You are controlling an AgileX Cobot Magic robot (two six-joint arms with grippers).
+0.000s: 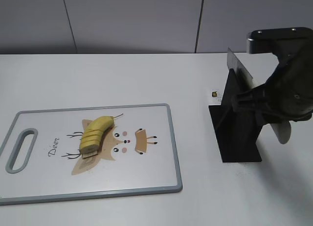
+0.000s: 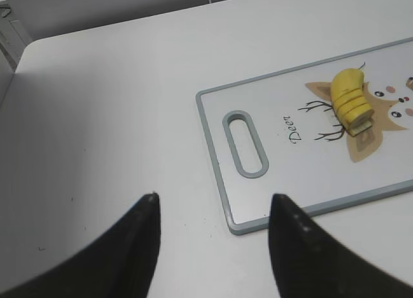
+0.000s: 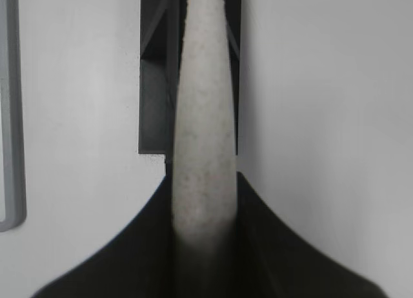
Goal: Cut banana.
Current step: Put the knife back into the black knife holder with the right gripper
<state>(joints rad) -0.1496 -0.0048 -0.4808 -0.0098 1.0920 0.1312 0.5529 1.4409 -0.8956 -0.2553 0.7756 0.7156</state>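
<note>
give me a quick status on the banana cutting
Left gripper open, off the board. Right gripper part open around knife handle at black stand. Banana part sliced on cutting board. Nothing blocking.

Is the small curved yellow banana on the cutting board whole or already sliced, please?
Partly sliced. The small curved yellow banana has round slices at its near end, while its stem end looks uncut, on the grey-rimmed white cutting board.

A smooth white table (image 1: pixel 122 74) fills the scene under soft even light, backed by a pale grey panelled wall (image 1: pixel 132 20) with thin dark seams.
</note>
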